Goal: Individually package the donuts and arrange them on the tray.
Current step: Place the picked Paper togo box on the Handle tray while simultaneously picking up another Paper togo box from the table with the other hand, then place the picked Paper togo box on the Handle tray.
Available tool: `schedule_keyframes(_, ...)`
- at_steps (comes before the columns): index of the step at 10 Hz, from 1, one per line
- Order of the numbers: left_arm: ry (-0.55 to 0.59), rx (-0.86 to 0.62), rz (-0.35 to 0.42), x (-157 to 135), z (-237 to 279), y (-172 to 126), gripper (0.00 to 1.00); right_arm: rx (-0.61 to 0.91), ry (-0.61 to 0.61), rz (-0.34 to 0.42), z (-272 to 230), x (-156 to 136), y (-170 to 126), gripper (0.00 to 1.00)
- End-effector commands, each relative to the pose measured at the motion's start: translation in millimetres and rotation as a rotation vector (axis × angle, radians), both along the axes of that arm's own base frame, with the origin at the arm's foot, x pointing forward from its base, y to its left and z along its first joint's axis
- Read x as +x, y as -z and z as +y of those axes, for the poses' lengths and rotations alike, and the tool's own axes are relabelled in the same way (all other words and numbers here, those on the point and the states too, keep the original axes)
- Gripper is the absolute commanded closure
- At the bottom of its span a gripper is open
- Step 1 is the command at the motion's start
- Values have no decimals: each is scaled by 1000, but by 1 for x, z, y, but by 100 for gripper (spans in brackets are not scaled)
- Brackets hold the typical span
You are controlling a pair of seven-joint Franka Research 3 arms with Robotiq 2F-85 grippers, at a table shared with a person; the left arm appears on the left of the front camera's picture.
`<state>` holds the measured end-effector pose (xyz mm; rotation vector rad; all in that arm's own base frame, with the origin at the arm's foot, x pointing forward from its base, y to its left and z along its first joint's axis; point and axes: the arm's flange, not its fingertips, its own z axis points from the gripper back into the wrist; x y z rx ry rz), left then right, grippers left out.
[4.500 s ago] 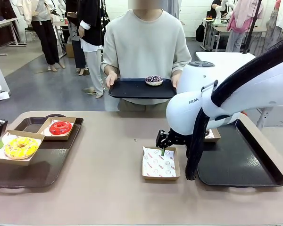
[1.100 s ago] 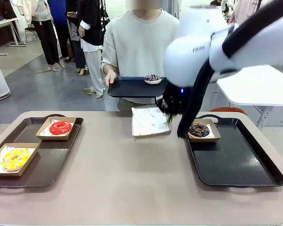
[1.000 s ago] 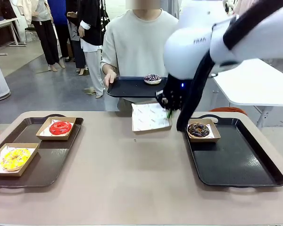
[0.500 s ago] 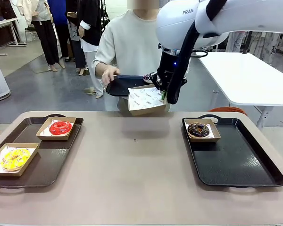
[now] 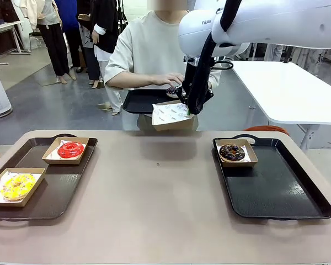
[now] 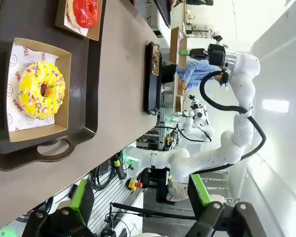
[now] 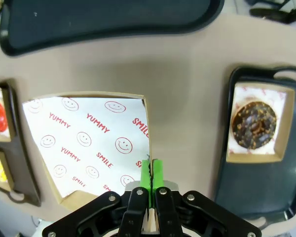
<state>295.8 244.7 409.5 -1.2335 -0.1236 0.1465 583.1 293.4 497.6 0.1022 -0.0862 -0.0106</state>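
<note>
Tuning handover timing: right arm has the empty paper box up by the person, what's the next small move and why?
Probably hold the lined cardboard box steady. The right gripper is shut on the box's rim, holding it in the air beside the person's black tray, and the person's hand is at the sprinkled purple donut, so it looks about to be placed in.

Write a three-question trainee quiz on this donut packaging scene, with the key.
1. True or false: the right gripper holds an empty paper-lined box above the table.
2. Which donut sits on the right tray? A) red B) yellow C) chocolate
3. Fill in: the person's hand reaches for the donut on the ___ they hold.

Key: 1 true. 2 C, the chocolate donut; the red donut and yellow donut are on the left tray. 3 tray.
</note>
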Motion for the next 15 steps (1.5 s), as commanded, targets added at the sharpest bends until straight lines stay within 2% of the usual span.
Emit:
schedule_keyframes(1,-6,2,-5,-2,1,-3,0,-21,25,3,9,25,-3,100)
schedule_keyframes(2,-6,2,-5,-2,1,-3,0,-15,-1,9,8,30,0,100)
schedule_keyframes(3,-6,2,-5,-2,1,-3,0,2,6,0,1,12,3,100)
schedule_keyframes(15,-6,2,-5,-2,1,-3,0,2,6,0,1,12,3,100)
